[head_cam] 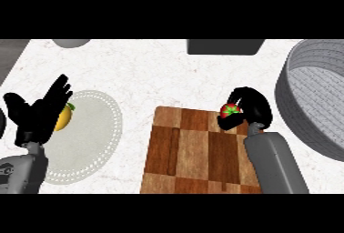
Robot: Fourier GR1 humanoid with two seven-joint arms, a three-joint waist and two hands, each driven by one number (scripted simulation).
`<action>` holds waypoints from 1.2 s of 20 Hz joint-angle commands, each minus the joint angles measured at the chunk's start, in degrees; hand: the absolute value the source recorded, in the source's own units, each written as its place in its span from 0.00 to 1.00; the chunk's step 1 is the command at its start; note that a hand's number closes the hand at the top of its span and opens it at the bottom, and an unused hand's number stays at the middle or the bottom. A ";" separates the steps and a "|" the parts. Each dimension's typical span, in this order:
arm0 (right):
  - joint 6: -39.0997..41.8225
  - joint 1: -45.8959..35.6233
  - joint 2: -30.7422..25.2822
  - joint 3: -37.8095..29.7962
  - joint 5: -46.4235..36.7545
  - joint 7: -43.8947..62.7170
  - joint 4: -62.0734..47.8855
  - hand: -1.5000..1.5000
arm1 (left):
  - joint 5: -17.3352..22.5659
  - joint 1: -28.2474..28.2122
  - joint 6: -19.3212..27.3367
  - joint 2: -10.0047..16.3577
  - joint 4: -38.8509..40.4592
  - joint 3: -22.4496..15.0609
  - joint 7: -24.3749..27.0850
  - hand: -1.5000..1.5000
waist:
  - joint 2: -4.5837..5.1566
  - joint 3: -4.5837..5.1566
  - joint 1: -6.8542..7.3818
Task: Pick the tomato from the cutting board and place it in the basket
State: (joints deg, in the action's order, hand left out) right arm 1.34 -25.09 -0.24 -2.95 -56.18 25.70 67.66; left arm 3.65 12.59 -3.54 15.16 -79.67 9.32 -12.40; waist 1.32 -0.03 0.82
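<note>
The robot's right hand (259,107) is curled round a small red tomato with a green star-shaped stem (230,110). Its black fingers arch over the fruit's far side, and the red skin shows on the side facing left. The tomato sits above the upper right corner of the brown chequered wooden cutting board (194,154) (whether it touches the wood or hangs just clear, I cannot tell). The large round grey woven basket (299,109) stands just to the right of the hand, on the white marbled counter (154,73).

At the view's left edge the left hand (37,113) rests open, fingers straight and pointing up, holding nothing. Behind it lies a yellow-orange round fruit (64,117) on a pale round plate with a dotted rim (101,136).
</note>
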 commanded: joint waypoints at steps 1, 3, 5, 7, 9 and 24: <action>-11.14 -7.87 0.23 -6.57 2.60 14.91 -1.04 1.00 | -0.59 1.61 -0.29 -0.42 -0.02 -1.38 -0.43 0.50 | 0.40 -0.20 2.95; -19.36 -12.25 0.23 -7.26 1.27 18.16 -1.63 1.00 | -0.08 2.05 -1.15 -0.95 -0.09 -2.01 -0.11 0.50 | 0.52 -0.12 4.83; -26.63 -16.94 0.23 -8.12 -0.24 19.99 -2.24 1.00 | 0.11 2.16 -2.03 -1.10 -0.31 -2.67 -0.05 0.50 | 0.57 -0.10 6.08; -32.44 -21.48 0.24 -6.67 -5.50 23.03 -4.82 1.00 | -0.69 4.17 -1.41 -1.59 0.92 -3.33 -0.30 0.50 | 1.13 0.13 6.22; -36.78 -25.65 0.24 -6.95 -12.62 26.90 -8.54 1.00 | -0.75 3.38 -1.53 -1.50 -0.06 -3.57 -0.75 0.50 | 0.59 0.22 6.27; -37.39 -51.31 -5.30 -16.06 -38.74 49.59 -31.66 1.00 | -0.45 2.60 -1.80 -0.98 0.81 -2.44 0.39 0.50 | 0.39 0.25 4.54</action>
State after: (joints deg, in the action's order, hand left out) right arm -33.87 -71.09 -3.85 -17.16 -90.08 63.79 40.74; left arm 2.26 15.74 -4.16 13.38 -79.05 5.99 -12.98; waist 1.57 0.21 5.26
